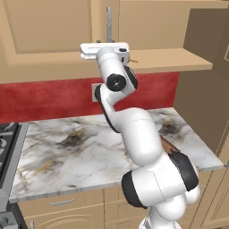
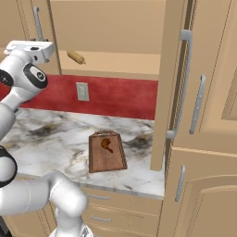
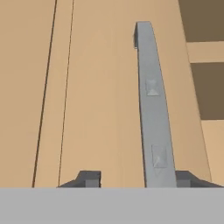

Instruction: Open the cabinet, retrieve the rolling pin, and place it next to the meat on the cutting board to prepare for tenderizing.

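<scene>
The gripper (image 3: 138, 177) is standing open around the left door's handle (image 3: 151, 105), not clamping it. The right door is hanging open already, and the rolling pin (image 2: 76, 57) is lying on the cabinet (image 2: 111, 69) shelf's left end. It should close squarely on the bar before pulling.

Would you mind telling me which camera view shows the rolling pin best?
The right base view: the rolling pin lies in plain sight on the shelf inside the open cabinet. In the left base view the arm hides nearly all of it, leaving a tip showing.
</scene>
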